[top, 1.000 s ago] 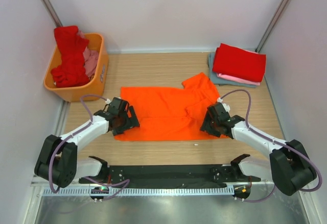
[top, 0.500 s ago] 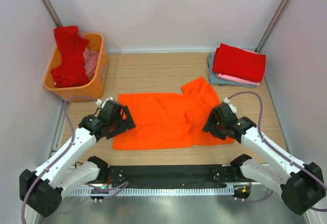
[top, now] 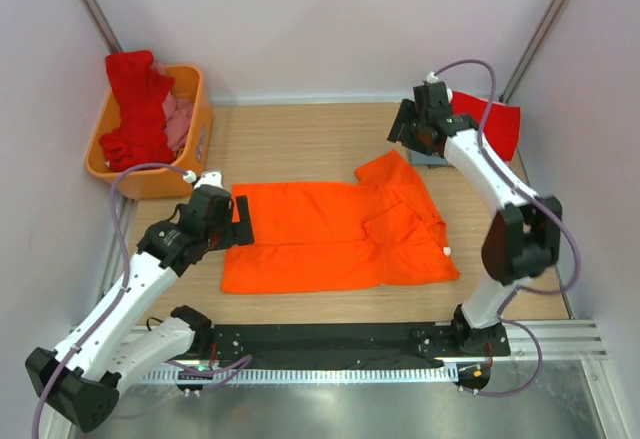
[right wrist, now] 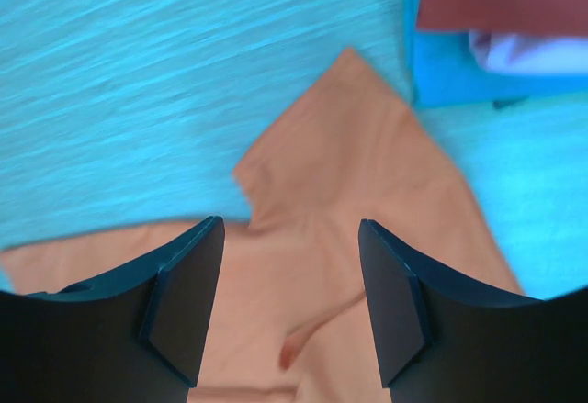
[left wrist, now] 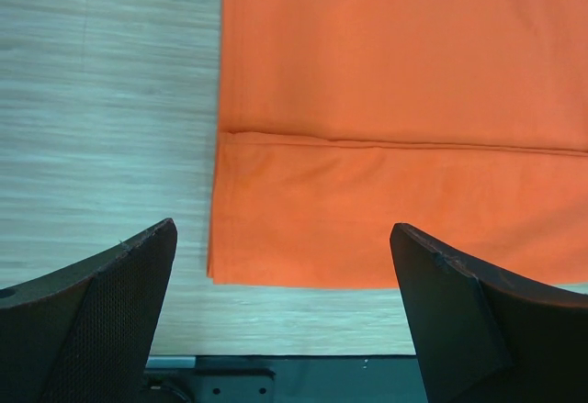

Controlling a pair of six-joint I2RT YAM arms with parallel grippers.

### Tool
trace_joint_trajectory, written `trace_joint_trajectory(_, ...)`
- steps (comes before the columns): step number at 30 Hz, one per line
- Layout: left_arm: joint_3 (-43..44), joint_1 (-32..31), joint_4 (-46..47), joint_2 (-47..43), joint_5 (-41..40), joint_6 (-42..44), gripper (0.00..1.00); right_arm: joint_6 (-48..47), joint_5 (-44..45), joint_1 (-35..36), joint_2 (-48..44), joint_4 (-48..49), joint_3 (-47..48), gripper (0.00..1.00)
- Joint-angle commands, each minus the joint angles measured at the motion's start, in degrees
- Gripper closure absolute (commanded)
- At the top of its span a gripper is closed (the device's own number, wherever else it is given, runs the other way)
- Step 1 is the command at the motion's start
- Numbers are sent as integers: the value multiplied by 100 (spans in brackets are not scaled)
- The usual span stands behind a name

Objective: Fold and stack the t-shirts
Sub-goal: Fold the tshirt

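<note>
A bright orange t-shirt [top: 335, 234] lies flat in the middle of the table, one sleeve pointing to the far right and a white neck label [top: 445, 251] at its right edge. My left gripper [top: 240, 221] is open and empty, just off the shirt's left edge. In the left wrist view the shirt [left wrist: 395, 100] shows a folded near strip between the open fingers [left wrist: 285, 311]. My right gripper [top: 404, 131] is open and empty, raised over the far side above the shirt's sleeve [right wrist: 349, 192]. Folded red, pink and grey-blue shirts [top: 492, 127] are stacked at the back right.
A rigid orange basket [top: 190, 164] at the back left holds loose red and pink shirts [top: 135, 109]. White walls close in on the sides and back. A black rail [top: 330, 339] runs along the near edge.
Both grippers have let go of the orange shirt. The left one drew back to the left. The right arm swung up and away to the back right, next to the stack.
</note>
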Motion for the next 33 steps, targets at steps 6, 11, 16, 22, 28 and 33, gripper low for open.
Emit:
trace_joint_trajectory(6,8,-1,321,-324,-146,273,0,-1138,-653,-390,2816,-194,2589,37)
trace_joint_trajectory(11,26,-1,295,-288,-190,256,0,-1156,-653,-513,3487,-195,3032,37)
trace_joint_trajectory(16,8,-1,313,-289,-199,247,0,-1183,-653,-522,3742,-63,2918,39)
trace_joint_trajectory(22,-1,-1,304,-236,-208,238,0,-1209,-354,-522,3839,60,2699,40)
trace_joint_trajectory(28,-1,-1,304,-200,-252,229,0,-1191,-371,-522,4006,131,2637,44)
trace_joint_trajectory(33,-1,-10,286,-183,-296,212,0,-1139,-486,-522,4085,192,2558,52)
